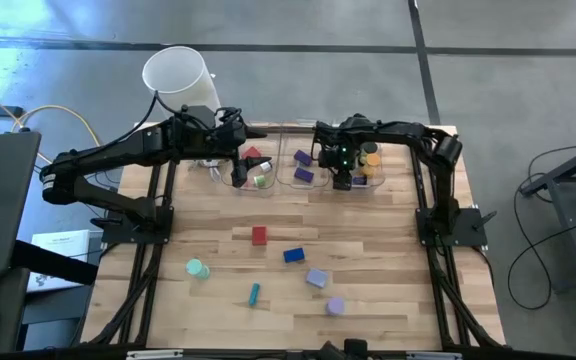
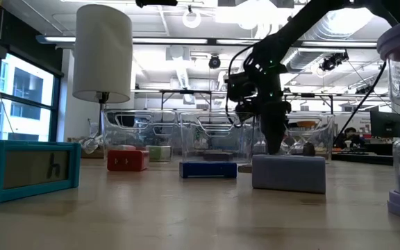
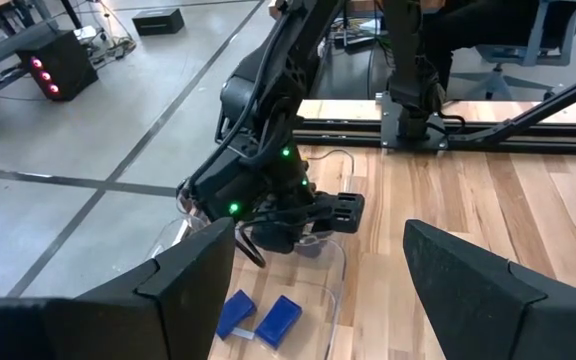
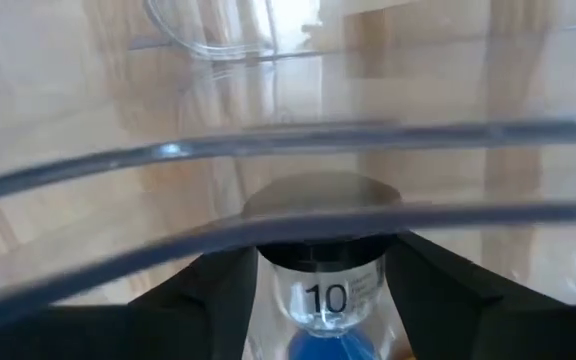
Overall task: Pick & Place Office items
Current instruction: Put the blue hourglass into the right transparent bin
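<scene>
Two arms are up at the far edge of the table, both over the row of clear bins. The right gripper is dipped into the right-hand bin, and its wrist cam looks straight down on a small sand timer w/ a black cap, blue sand and a "10" printed on the glass. The dark fingers sit either side of the timer, jaws part-closed around it, but can't tell if they're actually gripping. Orange and dark rolls sit beside it in that bin.

The left gripper hovers over the left bin w/ its jaws spread wide and nothing between them. A red piece and a green roll lie in the bin under it. The mid bin has two purple blocks, seen as two blue-ish blocks from the left wrist.

Loose items on the near half of the table: red block, blue block, lavender block, lavender roll, teal stick, mint roll. In the low view, the teal piece at near left shows a raised "h" on its face. A tall white cylinder stands at far left, beyond the bins.
</scene>
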You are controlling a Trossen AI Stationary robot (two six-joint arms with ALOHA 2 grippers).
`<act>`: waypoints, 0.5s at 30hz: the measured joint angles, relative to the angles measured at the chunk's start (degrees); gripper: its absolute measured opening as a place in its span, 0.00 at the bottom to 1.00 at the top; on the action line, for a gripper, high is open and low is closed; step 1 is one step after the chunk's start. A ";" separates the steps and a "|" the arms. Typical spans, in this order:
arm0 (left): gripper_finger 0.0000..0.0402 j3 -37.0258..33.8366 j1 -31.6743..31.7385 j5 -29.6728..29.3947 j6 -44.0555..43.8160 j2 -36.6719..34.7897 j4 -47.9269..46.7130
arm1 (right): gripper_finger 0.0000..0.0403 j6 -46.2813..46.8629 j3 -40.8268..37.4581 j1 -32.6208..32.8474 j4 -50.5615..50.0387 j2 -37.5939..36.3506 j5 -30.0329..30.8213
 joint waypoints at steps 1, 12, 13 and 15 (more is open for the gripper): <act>0.71 0.01 0.02 0.00 -0.01 -0.01 0.02 | 0.46 -0.13 0.00 0.05 0.00 0.05 0.31; 0.71 0.00 0.02 0.00 -0.01 0.00 0.02 | 0.36 -3.35 -0.04 0.70 0.03 0.14 3.16; 0.71 0.00 0.00 0.02 -0.02 0.00 0.00 | 0.36 -3.35 -0.04 0.71 -0.12 0.09 3.35; 0.71 0.00 0.00 0.00 0.00 0.00 0.01 | 0.36 -3.06 -0.18 0.70 -0.49 -0.27 3.64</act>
